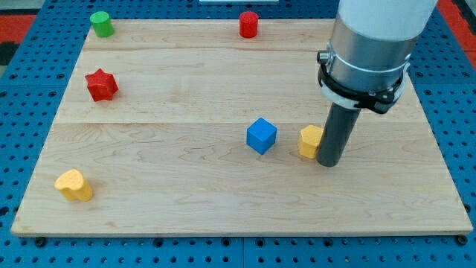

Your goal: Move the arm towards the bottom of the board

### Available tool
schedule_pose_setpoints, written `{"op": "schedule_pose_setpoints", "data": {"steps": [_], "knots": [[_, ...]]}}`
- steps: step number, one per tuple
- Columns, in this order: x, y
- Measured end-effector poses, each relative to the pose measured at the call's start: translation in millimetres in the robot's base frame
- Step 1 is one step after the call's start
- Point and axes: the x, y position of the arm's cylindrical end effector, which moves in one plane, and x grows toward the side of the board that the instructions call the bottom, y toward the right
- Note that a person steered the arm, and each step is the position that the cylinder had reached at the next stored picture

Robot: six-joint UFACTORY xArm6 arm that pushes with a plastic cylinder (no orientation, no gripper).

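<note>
My tip (pixel 329 162) has no fingers, only a bare rod end touching a yellow block (pixel 310 141) on the wooden board (pixel 223 201). One blue cube (pixel 261 135), two yellow, two red, one green cylinder (pixel 101 24).

I am counting six small coloured blocks lying on one pale wooden board (pixel 223 208). Two are red: a red cylinder block (pixel 248 24) at the top centre of the frame and a red star-shaped block (pixel 101 85) at the upper left. Two are yellow: a yellow heart-like block (pixel 74 184) at the lower left and a yellow block (pixel 310 141) right of centre, partly hidden, so I cannot tell its exact shape. I am seeing one green cylinder block (pixel 101 24) in the top left corner and one blue cube block (pixel 261 135) near the centre.
</note>
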Motion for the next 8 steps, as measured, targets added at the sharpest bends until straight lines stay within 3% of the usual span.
{"op": "schedule_pose_setpoints", "data": {"steps": [2,3,4,5,6,8], "knots": [[11,1],[72,-11],[107,-57],[107,-57],[106,-114],[106,-324]]}}
